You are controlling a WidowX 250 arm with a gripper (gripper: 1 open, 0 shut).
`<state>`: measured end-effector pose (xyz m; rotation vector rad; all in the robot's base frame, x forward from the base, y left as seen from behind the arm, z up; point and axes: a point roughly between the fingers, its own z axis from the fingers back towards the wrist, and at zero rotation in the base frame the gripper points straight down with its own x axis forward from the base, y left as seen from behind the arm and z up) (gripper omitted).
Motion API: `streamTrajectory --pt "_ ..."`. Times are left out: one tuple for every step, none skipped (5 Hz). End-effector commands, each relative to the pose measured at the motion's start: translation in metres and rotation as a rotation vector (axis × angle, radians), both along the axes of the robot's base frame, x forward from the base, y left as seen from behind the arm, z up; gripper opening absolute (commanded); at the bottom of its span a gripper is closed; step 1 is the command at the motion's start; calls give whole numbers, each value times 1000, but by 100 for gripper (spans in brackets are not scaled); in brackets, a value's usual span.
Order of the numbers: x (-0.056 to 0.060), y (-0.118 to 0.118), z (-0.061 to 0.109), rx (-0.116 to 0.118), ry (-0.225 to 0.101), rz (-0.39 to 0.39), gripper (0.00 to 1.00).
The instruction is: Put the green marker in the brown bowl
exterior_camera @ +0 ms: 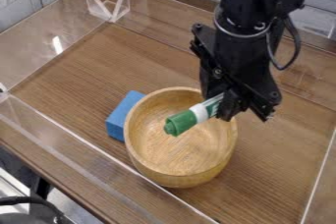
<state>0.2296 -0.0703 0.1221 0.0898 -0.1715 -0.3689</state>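
Note:
The green marker, white barrel with a dark green cap, hangs tilted over the inside of the brown bowl, cap end pointing down-left. My black gripper is shut on the marker's upper end, above the bowl's right half. The bowl is a wide light-brown wooden dish resting on the wooden table. The marker's tip sits a little above the bowl's floor, touching nothing that I can see.
A blue rectangular block lies against the bowl's left rim. Clear acrylic walls ring the wooden table, with a folded clear piece at the back left. My arm rises toward the upper right.

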Motion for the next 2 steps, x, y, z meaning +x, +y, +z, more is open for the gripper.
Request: streamTrajectory --pt "4 3 14 -13 -63 12 0" --pt "4 4 14 -12 -72 18 0"
